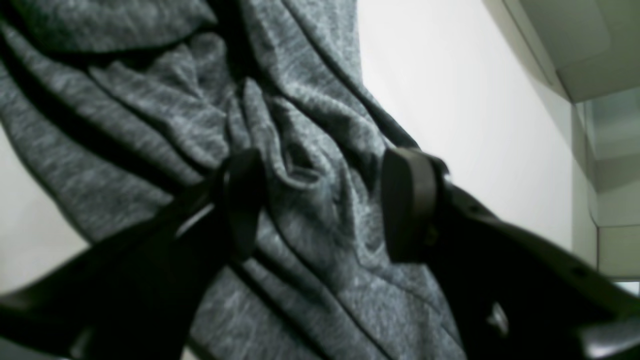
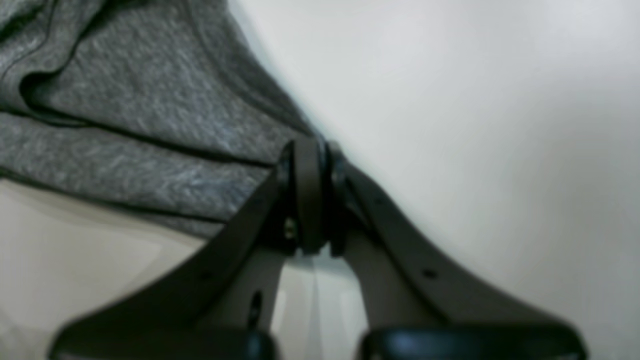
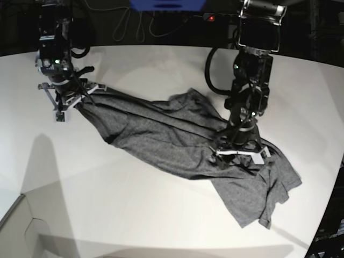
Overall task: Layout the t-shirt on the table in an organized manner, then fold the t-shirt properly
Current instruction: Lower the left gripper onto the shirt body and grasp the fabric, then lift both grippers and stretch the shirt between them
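Observation:
The dark heather-grey t-shirt (image 3: 161,140) lies stretched and wrinkled in a diagonal band across the white table (image 3: 134,215), from upper left to lower right. My right gripper (image 3: 75,103) is at the shirt's upper-left end. In the right wrist view this gripper (image 2: 312,195) is shut on the t-shirt's (image 2: 125,115) edge. My left gripper (image 3: 239,155) is over the shirt's right part. In the left wrist view its jaws (image 1: 325,205) stand apart, with a bunched ridge of the t-shirt (image 1: 150,100) between the pads (image 1: 410,200).
Dark cables and equipment (image 3: 161,16) run along the back beyond the table. The table's curved edge (image 3: 329,215) passes close to the shirt's lower-right end. At the front left corner a pale panel (image 3: 21,231) meets the tabletop.

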{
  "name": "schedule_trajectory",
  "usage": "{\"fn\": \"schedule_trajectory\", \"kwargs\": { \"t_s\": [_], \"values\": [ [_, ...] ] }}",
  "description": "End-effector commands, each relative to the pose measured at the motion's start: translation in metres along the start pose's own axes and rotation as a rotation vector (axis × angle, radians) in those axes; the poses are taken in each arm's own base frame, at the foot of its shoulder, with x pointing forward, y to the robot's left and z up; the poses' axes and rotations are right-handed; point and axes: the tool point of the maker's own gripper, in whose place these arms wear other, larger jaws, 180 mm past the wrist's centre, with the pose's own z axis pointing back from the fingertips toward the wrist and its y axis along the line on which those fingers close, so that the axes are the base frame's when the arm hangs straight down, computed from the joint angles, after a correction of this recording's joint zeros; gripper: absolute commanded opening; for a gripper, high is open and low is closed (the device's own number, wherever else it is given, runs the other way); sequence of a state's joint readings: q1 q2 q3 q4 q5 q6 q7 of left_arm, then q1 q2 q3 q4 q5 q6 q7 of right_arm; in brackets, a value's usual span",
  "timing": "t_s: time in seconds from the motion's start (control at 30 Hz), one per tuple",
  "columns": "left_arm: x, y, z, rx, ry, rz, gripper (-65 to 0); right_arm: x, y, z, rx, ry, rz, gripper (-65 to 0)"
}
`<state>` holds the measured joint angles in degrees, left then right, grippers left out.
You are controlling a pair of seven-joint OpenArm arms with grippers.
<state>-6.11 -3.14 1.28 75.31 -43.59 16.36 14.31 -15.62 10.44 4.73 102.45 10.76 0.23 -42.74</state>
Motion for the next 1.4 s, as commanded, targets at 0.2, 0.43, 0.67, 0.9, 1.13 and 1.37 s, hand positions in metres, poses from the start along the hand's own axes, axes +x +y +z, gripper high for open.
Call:
{"fn": "schedule_trajectory", "kwargs": {
  "t_s": [0.2,0.43,0.67,0.9,1.13,1.37],
  "values": [
    [0.007,-0.013,-0.001,-0.028,-0.028,0.015,-52.4,0.012,-0.003,0.002,-0.008,-0.042,0.011,-65.0],
    [0.011,-0.009,0.005,-0.026,-0.041,0.017,-64.9,0.018,-0.003,0.002,-0.008,-0.056,0.011,-65.0],
    [0.056,-0.044,0.058,-0.167,-0.182,0.075,-64.6,0.030,-0.013,-0.018,-0.026,-0.051,0.002,-65.0],
    [0.057,-0.034,0.126,-0.235,-0.178,0.171,-64.6,0.064,-0.033,-0.041,-0.063,-0.074,0.005,-65.0],
    [0.066,0.038,0.165,-0.116,-0.160,0.301,-64.6,0.130,-0.058,-0.042,-0.111,-0.179,0.019,-65.0],
    [0.051,0.075,0.184,-0.041,-0.090,0.392,-64.6,0.199,-0.061,-0.020,-0.121,-0.336,0.025,-65.0]
  ]
}}
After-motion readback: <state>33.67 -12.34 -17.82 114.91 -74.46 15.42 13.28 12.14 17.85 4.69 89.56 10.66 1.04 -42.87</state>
